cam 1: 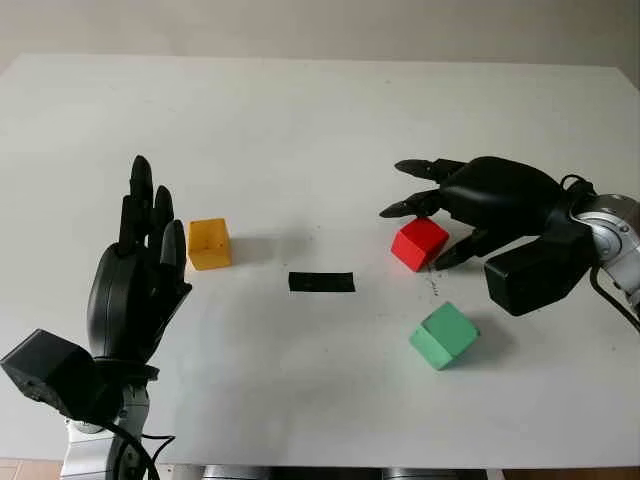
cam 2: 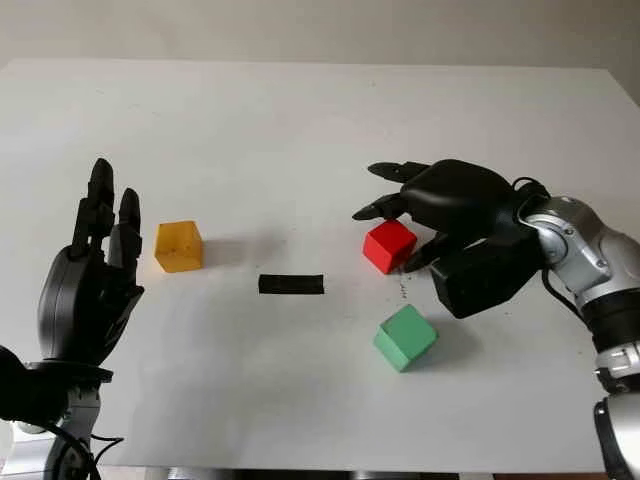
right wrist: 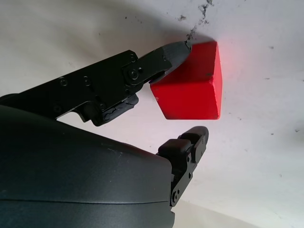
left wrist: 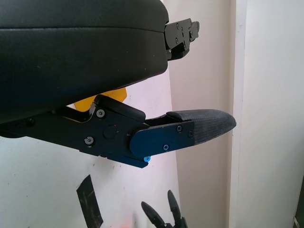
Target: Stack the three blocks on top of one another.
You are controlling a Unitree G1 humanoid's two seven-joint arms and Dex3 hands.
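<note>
Right hand [cam 1: 440,215] over red block [cam 1: 419,243], fingers bracketing it — one fingertip [right wrist: 175,50] touching an edge, the opposite one near but apart; not yet a closed grasp, block on the table [cam 1: 320,120]. Green block [cam 1: 444,336] just beside, nearer the robot. Black tape strip [cam 1: 321,282] mid-table. Yellow block [cam 1: 209,243] well apart, next to left hand [cam 1: 140,280], open, holding nothing. Step judged: first pick, nothing stacked. Next move — close on red, lift clear, set squarely on another block.
</note>
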